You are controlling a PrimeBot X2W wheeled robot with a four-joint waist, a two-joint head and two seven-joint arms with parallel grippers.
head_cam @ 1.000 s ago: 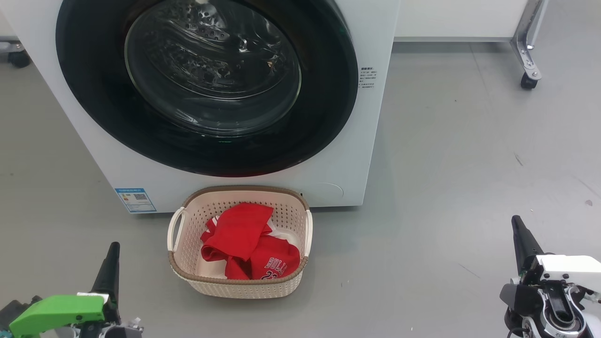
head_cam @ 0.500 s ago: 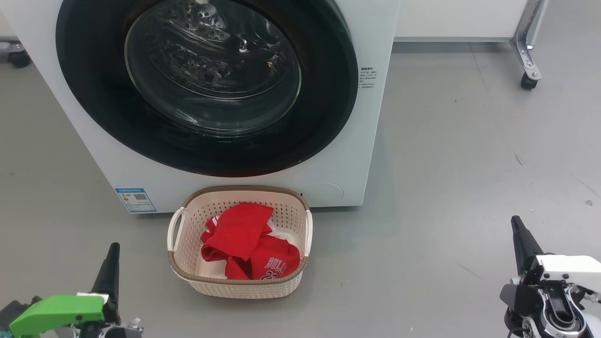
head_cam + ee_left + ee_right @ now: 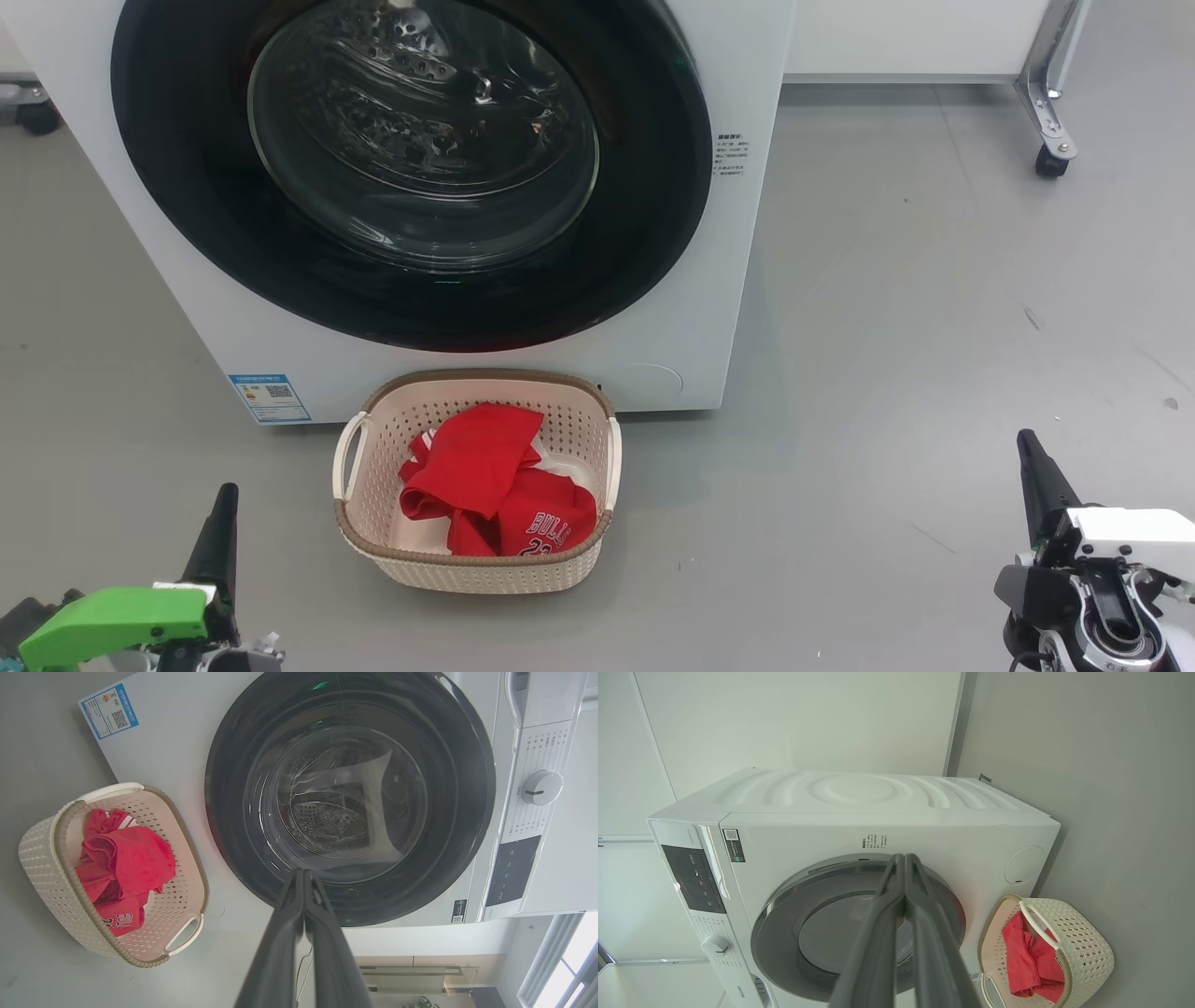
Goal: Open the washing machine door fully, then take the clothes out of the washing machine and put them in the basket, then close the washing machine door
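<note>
Across the last second nothing has changed in the head view: no item, arm or camera has shifted. The washing machine door (image 3: 420,140) stands against the front of the washing machine (image 3: 738,299) and looks closed in the right wrist view, its black ring flush with the white panel. No red fabric is visible through the door's glass, only bare steel drum. The clothes (image 3: 485,476) lie heaped inside the basket (image 3: 485,376), the lettered jersey lowest toward the near rim. The basket sits on the floor (image 3: 887,373) just in front of the machine's lower front edge, beneath the door; contact with the panel cannot be confirmed. The left gripper (image 3: 217,537) is low at the near left of the floor, well apart from the basket, its fingers pressed together with nothing between them. The right gripper (image 3: 1036,476) is at the near right, farther from the basket, likewise clenched and empty. Assessment: all three stages appear complete, with garments transferred and the door returned. The stillness, with both arms drawn back, suggests the work has ended rather than paused. Whether the latch has engaged cannot be told.
</note>
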